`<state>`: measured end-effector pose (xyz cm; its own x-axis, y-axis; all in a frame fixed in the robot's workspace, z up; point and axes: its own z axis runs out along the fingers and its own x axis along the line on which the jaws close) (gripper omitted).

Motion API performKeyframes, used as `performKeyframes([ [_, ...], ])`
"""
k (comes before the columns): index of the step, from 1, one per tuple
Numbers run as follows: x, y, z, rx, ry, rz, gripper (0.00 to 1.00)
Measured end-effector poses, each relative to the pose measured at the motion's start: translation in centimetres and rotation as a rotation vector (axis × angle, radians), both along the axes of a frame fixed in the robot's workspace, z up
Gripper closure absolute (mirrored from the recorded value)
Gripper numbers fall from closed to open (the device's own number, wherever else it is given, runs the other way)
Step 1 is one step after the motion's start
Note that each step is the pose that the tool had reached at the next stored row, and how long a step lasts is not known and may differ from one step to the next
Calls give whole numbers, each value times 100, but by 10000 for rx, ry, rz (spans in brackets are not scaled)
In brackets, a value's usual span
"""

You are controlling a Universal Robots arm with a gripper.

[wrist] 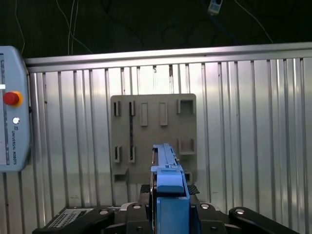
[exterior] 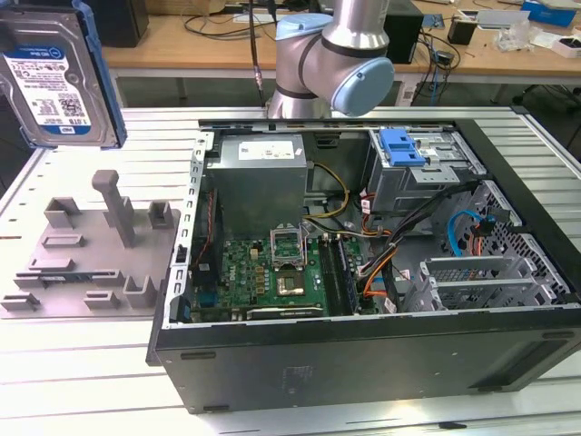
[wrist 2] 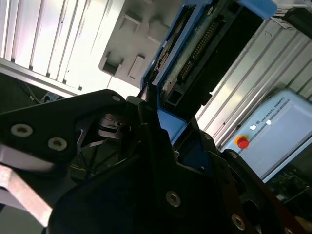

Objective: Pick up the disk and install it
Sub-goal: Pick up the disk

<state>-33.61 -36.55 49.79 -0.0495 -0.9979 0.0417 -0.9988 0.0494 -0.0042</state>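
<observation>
Blue-framed disk clamped between jaws, held high above grey fixture tray.

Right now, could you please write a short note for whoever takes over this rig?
Tool: shut on the disk, gripping its blue-framed edge.
Disk: held in the air, label facing the exterior view, above the grey holder plate, to the exterior view's left of the open computer case.
Done: pick-up; the disk touches neither plate nor table.
Left: installing; the disk is not yet in the case, whose drive cage carries a blue bracket.
</observation>
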Motion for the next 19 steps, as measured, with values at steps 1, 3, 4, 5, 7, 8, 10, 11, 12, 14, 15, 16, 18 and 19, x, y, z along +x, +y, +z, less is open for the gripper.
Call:
performKeyframes([
  [1, 62, -47, 9, 1, 2, 1, 63],
  [3, 131, -96, 21, 0, 10, 0, 63],
  [4, 165, -120, 25, 0, 13, 2, 63],
  [5, 197, -142, 30, 0, 18, 0, 63],
  [7, 310, -216, 39, 1, 33, 1, 63],
  [8, 351, -242, 41, 0, 40, 0, 63],
  [10, 432, -292, 45, 1, 55, 2, 63],
  [11, 468, -312, 47, 0, 62, 0, 63],
  [12, 513, -337, 49, 1, 70, -1, 63],
  [14, 630, -403, 54, 1, 92, -1, 63],
  [15, 697, -439, 57, 0, 105, 2, 63],
  [16, 750, -469, 59, 0, 115, -1, 63],
  [18, 930, -556, 64, 0, 136, 0, 63],
  [19, 1013, -594, 66, 1, 143, 1, 63],
])
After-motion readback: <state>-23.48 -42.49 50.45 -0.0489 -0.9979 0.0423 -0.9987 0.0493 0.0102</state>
